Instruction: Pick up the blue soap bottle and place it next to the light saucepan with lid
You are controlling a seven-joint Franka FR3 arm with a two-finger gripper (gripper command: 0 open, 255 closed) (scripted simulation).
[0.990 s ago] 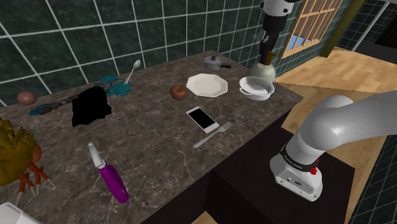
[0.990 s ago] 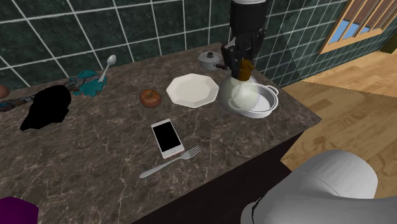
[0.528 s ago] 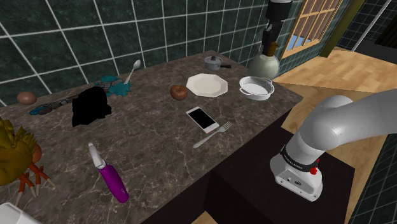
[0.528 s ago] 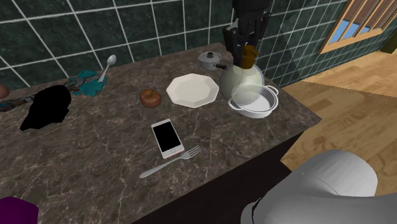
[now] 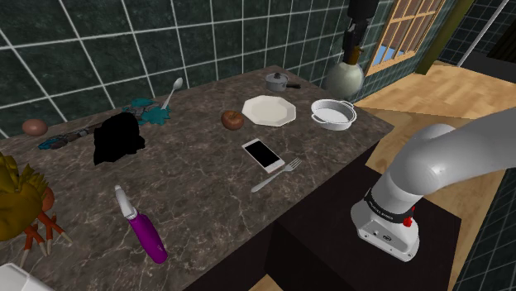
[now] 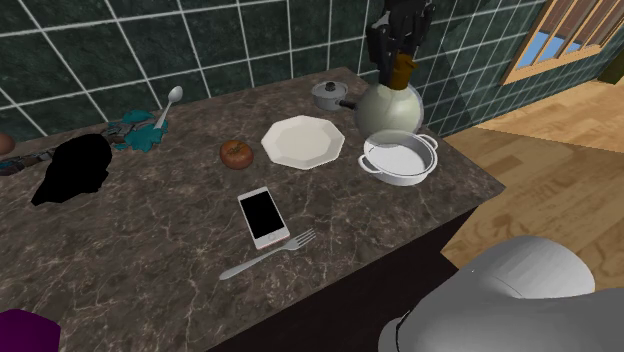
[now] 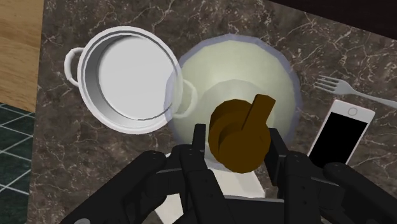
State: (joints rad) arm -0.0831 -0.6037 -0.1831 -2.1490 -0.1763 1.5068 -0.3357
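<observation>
the jaws stay clamped on the brown pump of the pale round soap bottle (image 6: 390,104), now lifted higher above the counter (image 6: 180,250) by the white pot (image 6: 400,160). the lidded saucepan (image 6: 326,95) sits near; carrying across looks next.

The lidded saucepan (image 6: 327,95) is hemmed in, with the tiled wall (image 6: 250,50) just behind and the white plate (image 6: 303,141) near in front. Bare surface (image 6: 150,230) lies open toward the second exterior view's right of it — the open white pot (image 6: 400,158) stands nearer the front edge. The pale bottle (image 6: 389,103) hangs above that stretch — phone (image 6: 263,216) and fork (image 6: 268,254) lie close together, the apple a short way off.
</observation>
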